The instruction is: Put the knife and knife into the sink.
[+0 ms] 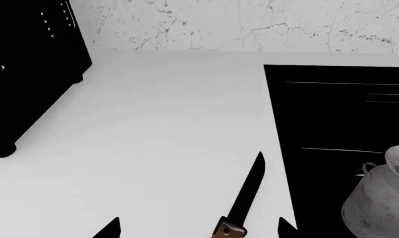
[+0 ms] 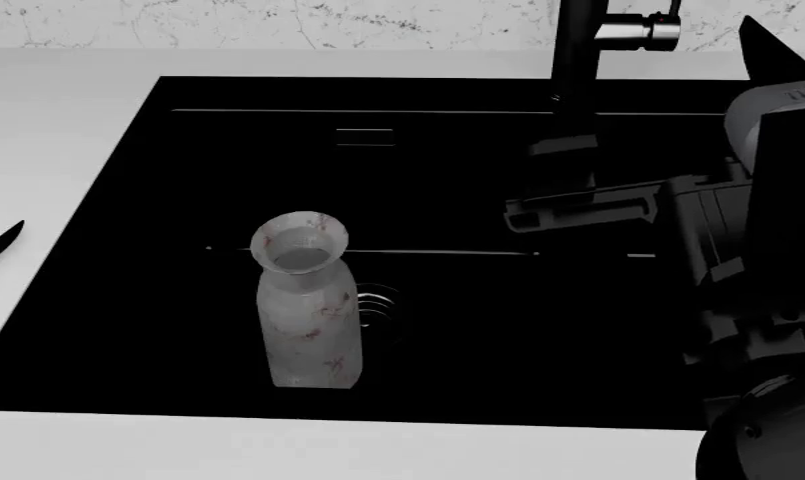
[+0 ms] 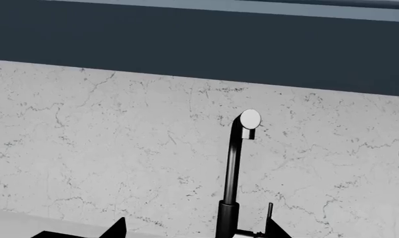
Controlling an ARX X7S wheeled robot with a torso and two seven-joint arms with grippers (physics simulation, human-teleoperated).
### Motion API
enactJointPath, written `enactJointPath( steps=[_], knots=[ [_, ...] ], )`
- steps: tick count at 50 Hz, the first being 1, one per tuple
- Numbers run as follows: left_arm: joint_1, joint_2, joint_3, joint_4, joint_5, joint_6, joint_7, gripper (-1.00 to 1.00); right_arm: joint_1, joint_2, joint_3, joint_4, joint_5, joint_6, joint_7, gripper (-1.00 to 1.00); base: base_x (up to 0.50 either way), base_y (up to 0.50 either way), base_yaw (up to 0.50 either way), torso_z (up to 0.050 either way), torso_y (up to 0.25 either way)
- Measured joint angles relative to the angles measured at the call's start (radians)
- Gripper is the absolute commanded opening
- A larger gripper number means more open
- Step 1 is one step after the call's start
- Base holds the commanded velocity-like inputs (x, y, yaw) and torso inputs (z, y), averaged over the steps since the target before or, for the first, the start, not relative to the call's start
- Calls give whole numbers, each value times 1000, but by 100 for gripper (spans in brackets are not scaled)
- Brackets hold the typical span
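One slim black knife [image 1: 247,193] is seen lying flat on the white counter [image 1: 166,129], just beside the large matte-black rectangular sink [image 1: 338,114], which holds a pale speckled stone vase [image 2: 309,315]. Left gripper [image 1: 199,229] fingertips are spread apart, empty, over the knife's handle end; right gripper [image 3: 196,229] fingertips are likewise parted, facing the tall black faucet [image 3: 234,168].

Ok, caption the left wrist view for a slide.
Black knife lying on the white counter beside the sink, stone vase standing inside.
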Motion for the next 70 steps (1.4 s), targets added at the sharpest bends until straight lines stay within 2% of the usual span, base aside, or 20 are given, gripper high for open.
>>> enactJointPath(
  steps=[11,26,70],
  knots=[
    [-57,-9,117,-54,20,31,60,100,6,-5,-12,11,-5,-4,-5,100,0,0,0,0,0],
    [-21,-18,176,-81,32,80,99,100,-5,-8,-18,21,-11,-17,-9,100,0,0,0,0,0],
    [195,-23,127,-158,37,205,114,100,-14,-1,-19,7,-1,-14,7,100,0,0,0,0,0]
  ],
)
